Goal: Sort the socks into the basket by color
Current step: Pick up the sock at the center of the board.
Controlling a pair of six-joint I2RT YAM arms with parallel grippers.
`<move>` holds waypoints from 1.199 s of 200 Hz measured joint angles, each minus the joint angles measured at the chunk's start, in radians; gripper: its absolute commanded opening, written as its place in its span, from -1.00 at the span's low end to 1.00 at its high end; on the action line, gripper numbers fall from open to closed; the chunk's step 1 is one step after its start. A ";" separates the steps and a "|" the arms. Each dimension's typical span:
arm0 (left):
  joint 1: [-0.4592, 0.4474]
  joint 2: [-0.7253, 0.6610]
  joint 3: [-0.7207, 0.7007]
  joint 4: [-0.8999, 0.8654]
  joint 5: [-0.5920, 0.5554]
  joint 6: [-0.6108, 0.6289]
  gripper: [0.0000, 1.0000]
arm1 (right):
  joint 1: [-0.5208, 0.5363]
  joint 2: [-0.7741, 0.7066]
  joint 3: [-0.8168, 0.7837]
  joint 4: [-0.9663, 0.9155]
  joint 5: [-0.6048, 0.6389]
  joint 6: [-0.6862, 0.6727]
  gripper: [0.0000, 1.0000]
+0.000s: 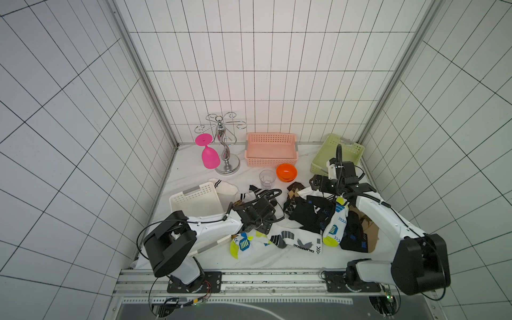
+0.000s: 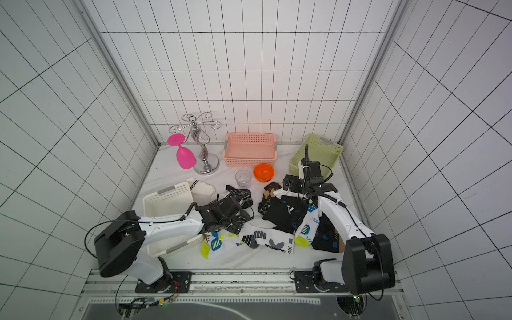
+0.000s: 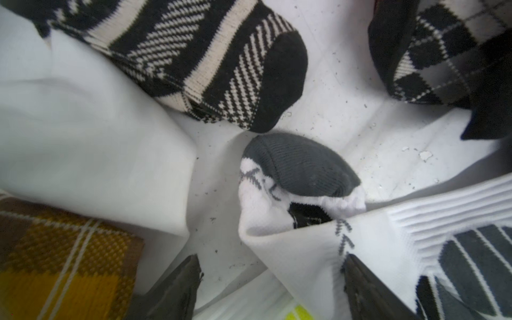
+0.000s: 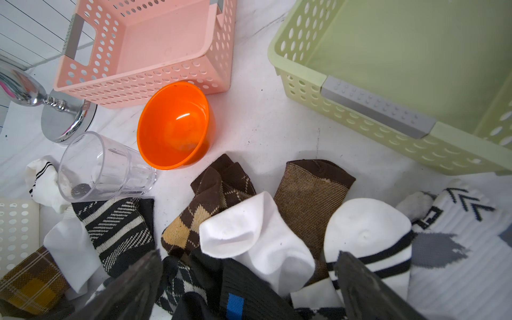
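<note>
1. Socks (image 1: 307,216) lie heaped on the desk (image 1: 191,173), on the robot's side of the bowl (image 1: 286,171).
2. Left claw (image 3: 271,263), jaws apart, hangs over a grey-toed sock (image 3: 302,166).
3. Right claw (image 4: 248,255) gapes wide, gripping nothing, above socks near the bowl.

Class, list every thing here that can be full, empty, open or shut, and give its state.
pink basket: empty
green basket: empty
white basket: empty
orange bowl: empty
clear cup: upright
pink goblet: hanging upside down
socks: heaped, unsorted
left gripper: open
right gripper: open
</note>
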 measured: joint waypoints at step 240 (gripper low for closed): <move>-0.006 -0.252 0.165 -0.041 -0.026 0.000 -1.00 | 0.003 -0.004 0.000 -0.004 -0.049 0.000 0.97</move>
